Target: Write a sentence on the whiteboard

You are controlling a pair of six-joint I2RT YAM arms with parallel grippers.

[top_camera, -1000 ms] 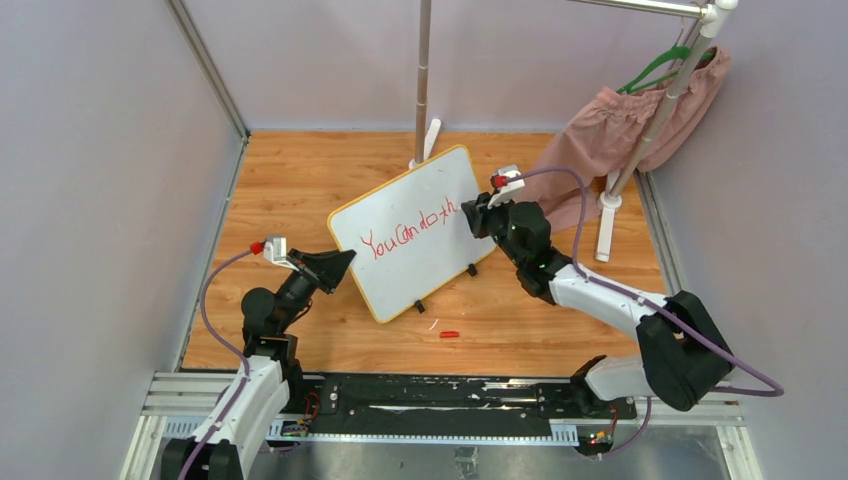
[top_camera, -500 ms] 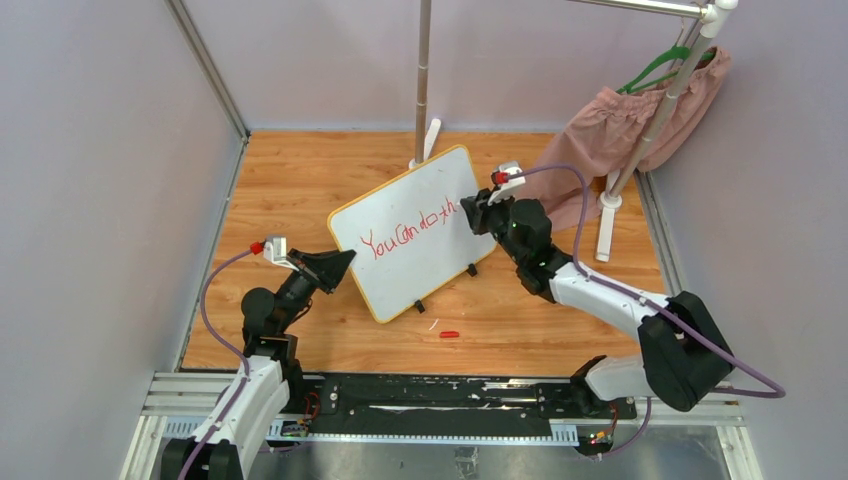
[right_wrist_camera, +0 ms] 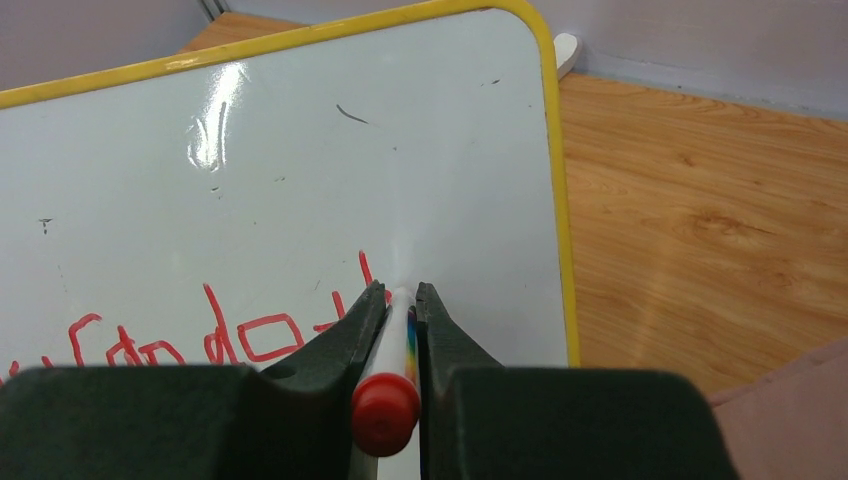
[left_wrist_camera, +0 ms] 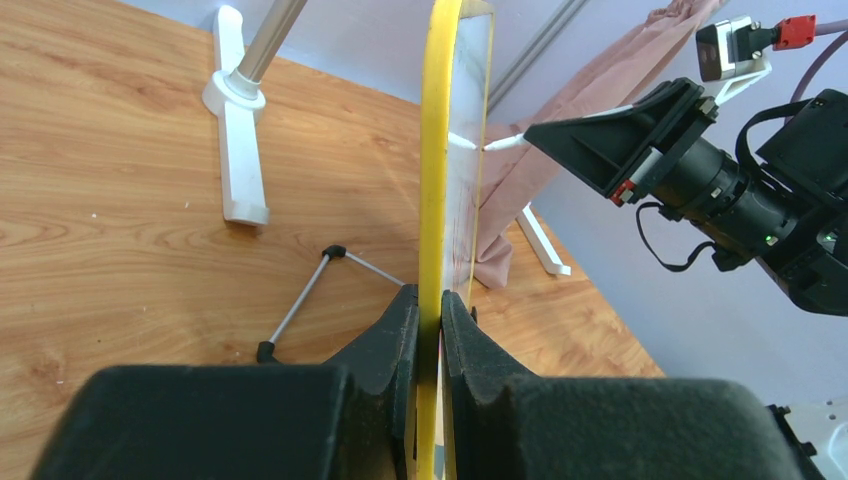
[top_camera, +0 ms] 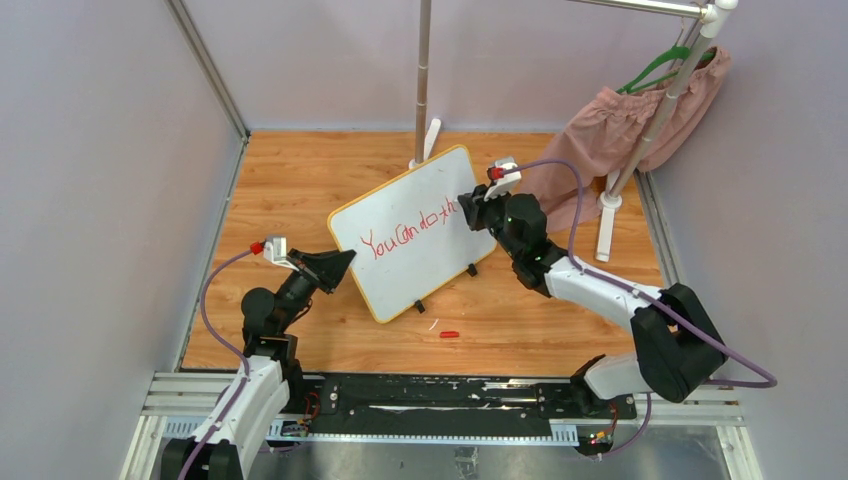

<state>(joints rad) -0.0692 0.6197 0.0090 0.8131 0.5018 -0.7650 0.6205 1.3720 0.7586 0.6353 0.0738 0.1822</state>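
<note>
The whiteboard (top_camera: 418,230) stood tilted on the wooden worktop (top_camera: 300,180), left gripper (left_wrist_camera: 428,310) jaws clamped on its yellow rim, right gripper (right_wrist_camera: 400,300) jaws shut on the red marker (right_wrist_camera: 392,385) writing the sentence (top_camera: 408,232); excess tip pressure could tip the board and smear letters

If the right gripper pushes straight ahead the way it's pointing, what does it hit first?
The whiteboard. The right gripper is shut on the marker, whose tip already seems to be at the board face beside the red writing, so there is almost no travel left.
</note>
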